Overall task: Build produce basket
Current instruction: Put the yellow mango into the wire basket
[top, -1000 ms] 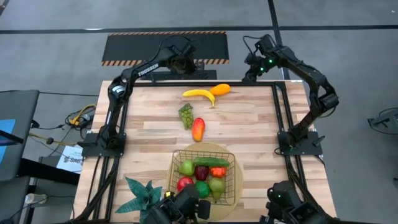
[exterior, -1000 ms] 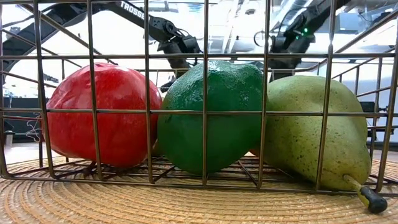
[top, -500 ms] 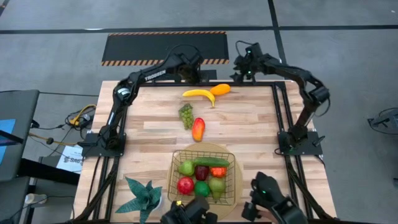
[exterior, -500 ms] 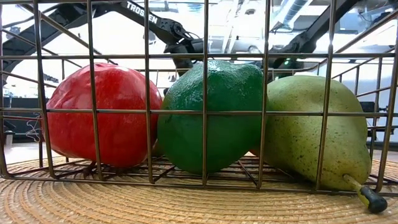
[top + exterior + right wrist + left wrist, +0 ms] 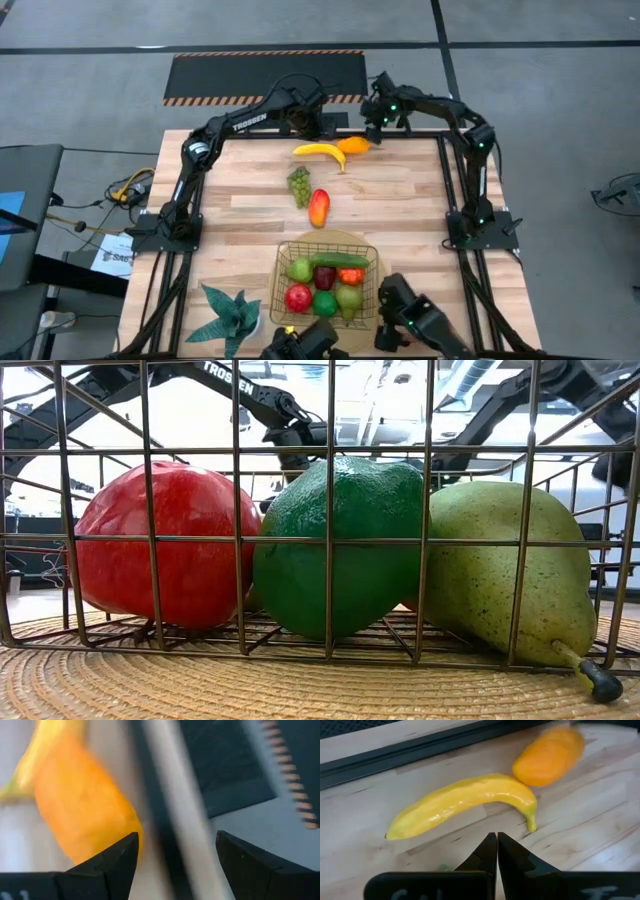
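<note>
Right tool (image 5: 372, 128), spread, has swung nearer the orange fruit (image 5: 353, 144); left tool (image 5: 312, 122) pressed together by banana (image 5: 318, 150).

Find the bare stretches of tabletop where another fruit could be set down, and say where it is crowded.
Bare wood lies left of the grapes and mango, and to their right toward the table's right edge. Crowded: the basket, packed with produce, and the far edge, where both arms hang by the banana and orange fruit.

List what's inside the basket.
The basket holds a green apple, cucumber, dark red fruit, orange-red piece, red apple, lime and pear. Anything beneath them is covered.
</note>
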Available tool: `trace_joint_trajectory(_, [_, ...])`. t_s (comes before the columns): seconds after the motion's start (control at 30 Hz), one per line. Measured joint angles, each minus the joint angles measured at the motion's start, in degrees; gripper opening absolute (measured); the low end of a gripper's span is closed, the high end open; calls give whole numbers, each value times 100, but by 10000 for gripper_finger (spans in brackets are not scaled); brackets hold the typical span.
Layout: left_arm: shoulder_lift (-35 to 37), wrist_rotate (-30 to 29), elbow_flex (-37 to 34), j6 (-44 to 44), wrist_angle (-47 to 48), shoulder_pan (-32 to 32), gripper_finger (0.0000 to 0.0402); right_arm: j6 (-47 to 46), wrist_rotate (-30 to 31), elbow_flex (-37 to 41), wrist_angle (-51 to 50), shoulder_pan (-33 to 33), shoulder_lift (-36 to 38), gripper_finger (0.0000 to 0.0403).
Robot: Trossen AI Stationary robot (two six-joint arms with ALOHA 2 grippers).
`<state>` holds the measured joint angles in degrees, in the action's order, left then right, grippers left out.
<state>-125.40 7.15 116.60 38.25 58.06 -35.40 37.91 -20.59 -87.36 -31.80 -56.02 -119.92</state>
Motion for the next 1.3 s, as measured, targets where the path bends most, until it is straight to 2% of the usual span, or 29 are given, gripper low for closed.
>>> trace_joint_trajectory(0.23, [0, 10, 1, -293, 188, 15, 0, 795, 121, -49, -1321, 580, -1, 286])
trace_joint_trajectory(0.4, [2, 208, -81, -619, 267, 15, 0, 1170, -269, -43, -2275, 984, 569, 285])
trace_joint_trajectory(0.47, [2, 171, -139, -751, 204, 15, 0, 1195, -226, -43, -2279, 1061, 898, 285])
trace_joint_trajectory(0.57, [2, -204, -144, -868, -117, 17, 0, 1012, 71, -48, -1859, 927, 1340, 285])
trace_joint_trajectory(0.7, [2, -267, -144, -758, -704, -7, 0, 718, 128, -54, -1472, 606, 1550, 285])
trace_joint_trajectory(0.9, [-292, -181, -142, -532, -763, -55, 0, 647, 122, -43, -1146, 91, 1079, 285])
trace_joint_trajectory(1.0, [-332, -356, -137, -617, -604, 3, 0, 565, 126, -43, -773, -70, 716, 285])
trace_joint_trajectory(1.07, [-304, -338, -125, -615, -638, 28, 0, 598, 107, -43, -722, -70, 480, 285])
trace_joint_trajectory(1.3, [-440, 278, -140, -464, -439, 67, 0, 758, -34, -36, -690, 185, -87, 285])
